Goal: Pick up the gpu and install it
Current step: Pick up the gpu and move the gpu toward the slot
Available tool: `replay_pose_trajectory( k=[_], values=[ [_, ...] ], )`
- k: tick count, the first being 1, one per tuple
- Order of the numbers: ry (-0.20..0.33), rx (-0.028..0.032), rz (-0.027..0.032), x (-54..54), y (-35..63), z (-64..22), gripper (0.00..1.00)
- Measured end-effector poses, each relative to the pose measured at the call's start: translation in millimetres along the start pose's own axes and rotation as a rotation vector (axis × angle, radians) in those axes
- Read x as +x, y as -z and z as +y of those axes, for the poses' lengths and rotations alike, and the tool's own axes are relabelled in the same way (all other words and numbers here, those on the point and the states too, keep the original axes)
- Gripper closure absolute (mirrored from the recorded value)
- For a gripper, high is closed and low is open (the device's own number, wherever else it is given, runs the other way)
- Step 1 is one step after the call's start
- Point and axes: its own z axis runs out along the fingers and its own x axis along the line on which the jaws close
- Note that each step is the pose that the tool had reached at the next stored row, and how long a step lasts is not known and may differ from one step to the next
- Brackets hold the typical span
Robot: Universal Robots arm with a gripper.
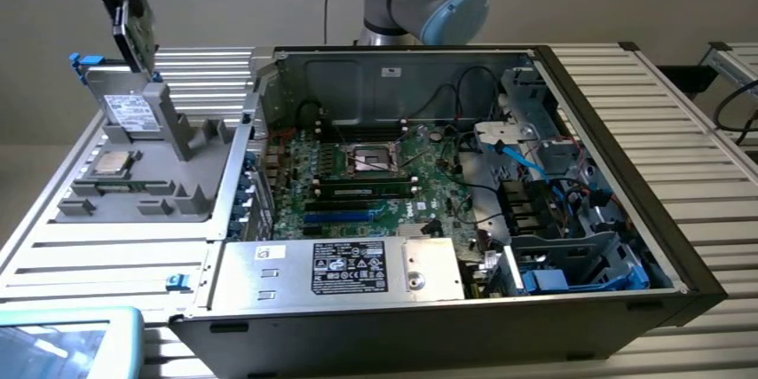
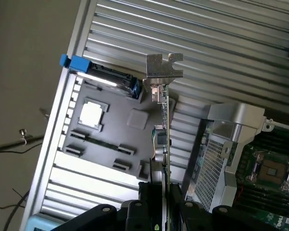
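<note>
GPU: the flat green circuit card with a long silver end bracket (image 2: 164, 72) is seen edge-on in the wrist view, lifted clear above the grey fixture tray.
Gripper: the black two-fingered gripper (image 2: 160, 204) is clamped on the card's edge, jaws part-closed with the board pinched between them; in the exterior view it (image 1: 124, 6) is seen high at that view's upper left, card hanging below it.
Step in hand: pick-up is judged done; the card is held in the air, carry toward the case judged the step in hand.
Tray: the grey moulded parts tray (image 1: 83, 206) is seen beneath, a square silver processor chip (image 1: 113, 163) lying in one pocket.
Case: the open black computer tower (image 1: 663, 246) is laid on its side at the exterior view's right, green motherboard (image 1: 355, 175) exposed.
Next move calls for: a slot on the board to be lined up with the card's edge, bracket toward the case's rear wall.
Edges: the case's near wall (image 1: 243, 144) stands between tray and board, to be cleared from above.
Open room: plenty above the case; black cables (image 1: 456, 99) crowd the board's far side.
</note>
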Motion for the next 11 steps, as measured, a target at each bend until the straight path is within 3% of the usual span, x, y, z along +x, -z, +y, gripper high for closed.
replay_pose_trajectory(
  k=[11],
  values=[
    [0.2,-0.0104,-0.0064,0.0,-2.1,0.0,0.73]
  ],
)
